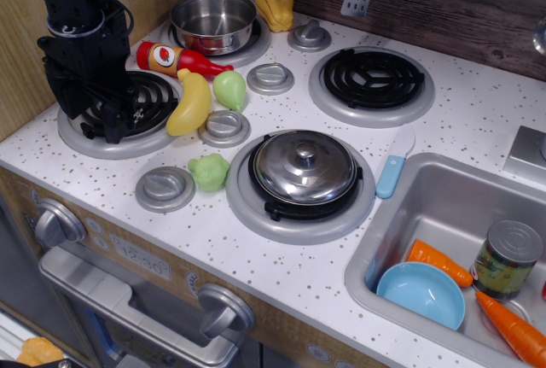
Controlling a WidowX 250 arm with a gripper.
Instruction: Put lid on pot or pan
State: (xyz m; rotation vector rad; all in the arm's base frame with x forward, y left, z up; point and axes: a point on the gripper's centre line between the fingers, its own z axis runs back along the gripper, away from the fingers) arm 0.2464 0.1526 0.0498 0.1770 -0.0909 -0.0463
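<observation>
My gripper (115, 120) hangs low over the front-left burner (115, 120), at the far left of the stove top. Fingers are dark against the dark coil, but they're open; nothing visible in them.

The lid (304, 166) sits flat on the front-centre burner (299, 187), knob up, well apart from my arm. The pot (213, 20) stands upright and uncovered on the back-left burner, w/ nothing visible inside.

Btwn pot and gripper: a ketchup bottle (175, 60) lying on its side, a banana (193, 103) and a green pear (229, 90) just beside it. A small green veg piece (210, 172) lies near the lid's burner, on its left.

A white-and-blue knife (394, 163) rests on the counter next to the sink (426, 206). In the sink: a blue bowl (421, 294), a can (506, 259), two carrots (438, 262).
</observation>
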